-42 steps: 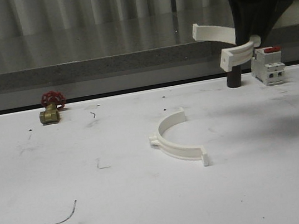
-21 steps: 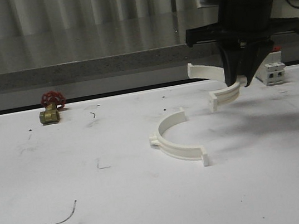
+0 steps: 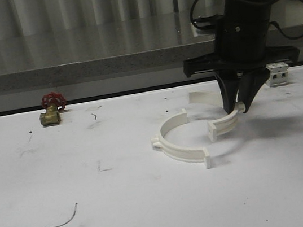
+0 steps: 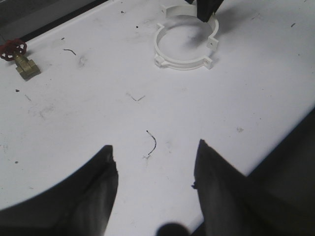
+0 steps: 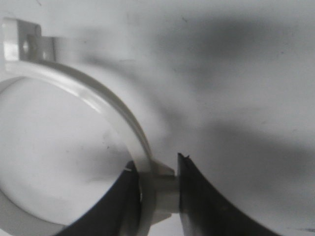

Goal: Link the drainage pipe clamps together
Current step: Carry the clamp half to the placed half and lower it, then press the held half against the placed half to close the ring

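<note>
- I see my right gripper (image 3: 241, 108) pointing straight down over the right half of the white table (image 3: 98, 213); its two dark fingers (image 5: 197, 196) are clamped on the band of one drainage pipe clamp half, the held half-ring (image 3: 221, 121).
- In the right wrist view the held half-ring (image 5: 98, 108) curves away from the fingers, pinched from both sides; its flat tab with a small hole sits at the far end.
- In the front view the held half-ring sits low, at or just above the table surface; I cannot tell whether it touches the table.
- The second clamp half, the resting half-ring (image 3: 179, 146), lies on the table just beside the held one, on its left; the two open sides face each other.
- In the left wrist view the two halves (image 4: 184, 46) read as a nearly complete ring; I cannot tell whether the end tabs touch.
- My left gripper (image 4: 155, 172) hangs above bare table, well apart from the ring; its fingers stand spread with nothing between them.
- A brass valve with a red handwheel (image 3: 52, 109) sits at the far left of the table; a white breaker with a red top (image 3: 278, 73) stands at the far right, behind the right arm.
</note>
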Robot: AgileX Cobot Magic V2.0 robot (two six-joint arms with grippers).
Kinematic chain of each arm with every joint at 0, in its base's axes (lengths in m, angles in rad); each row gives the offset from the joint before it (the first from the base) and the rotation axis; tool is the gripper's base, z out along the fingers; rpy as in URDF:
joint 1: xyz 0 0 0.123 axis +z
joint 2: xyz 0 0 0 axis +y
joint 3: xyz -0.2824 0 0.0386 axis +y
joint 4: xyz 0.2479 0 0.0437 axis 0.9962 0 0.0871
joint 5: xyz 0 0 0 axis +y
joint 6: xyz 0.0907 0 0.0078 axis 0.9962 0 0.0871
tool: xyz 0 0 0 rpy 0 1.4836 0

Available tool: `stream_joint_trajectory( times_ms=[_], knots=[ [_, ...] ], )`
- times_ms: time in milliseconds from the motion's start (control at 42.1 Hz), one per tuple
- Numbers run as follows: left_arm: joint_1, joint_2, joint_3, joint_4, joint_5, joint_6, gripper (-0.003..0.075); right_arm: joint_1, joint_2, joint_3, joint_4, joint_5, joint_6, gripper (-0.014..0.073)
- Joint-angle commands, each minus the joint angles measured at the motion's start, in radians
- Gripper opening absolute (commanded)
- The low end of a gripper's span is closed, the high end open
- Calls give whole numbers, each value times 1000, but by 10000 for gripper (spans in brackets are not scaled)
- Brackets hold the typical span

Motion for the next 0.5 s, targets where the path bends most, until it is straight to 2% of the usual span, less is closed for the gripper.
stream_joint_trajectory(
  times_ms=[0,475],
  knots=[
    [1,3,-26,-5,-63,2,356,1,-37,-8,-10,-35,0,174],
    [1,3,-26,-5,-63,2,356,7,0,-4,-8,-45,0,174]
  ],
)
